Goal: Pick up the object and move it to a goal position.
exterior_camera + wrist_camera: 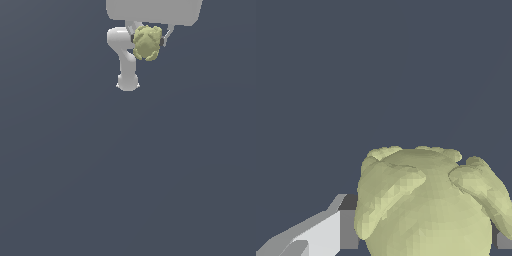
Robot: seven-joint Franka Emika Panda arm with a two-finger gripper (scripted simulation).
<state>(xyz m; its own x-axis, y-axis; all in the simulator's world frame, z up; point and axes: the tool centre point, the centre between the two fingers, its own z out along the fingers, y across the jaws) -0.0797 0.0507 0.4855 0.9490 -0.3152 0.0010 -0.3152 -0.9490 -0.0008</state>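
Yellow-green lump (147,43) sits between my gripper (148,40) fingers near the top of the exterior view, pinched from both sides. Its surface is bumpy and lobed, with rounded ridges running over it, and it is narrower than the broad white body of my hand above it. A dark finger edge shows at the lump's side toward the exterior view's left, and a thin grey finger (168,35) slants down at the side toward the exterior view's right; both meet the lump's flanks, so my gripper is closed on the object rather than spread free.

Behind and below the lump in the exterior view, my white arm (125,57) bends down to a rounded base on the flat blue-grey surface (125,175). The lump overlaps the arm in that picture, partly covering it. I cannot tell from this view whether the lump hangs clear above the surface.

In the wrist view the lump (428,202) fills much of the frame close to the camera, its folds and knobs plain to see. One of my fingers (331,232) shows as a white and grey block with a dark pad, pressed against the lump's side. A small grey piece of the other finger (504,241) peeks out at the opposite side, mostly hidden by the lump. Beyond it lies only the even blue-grey surface (381,65).
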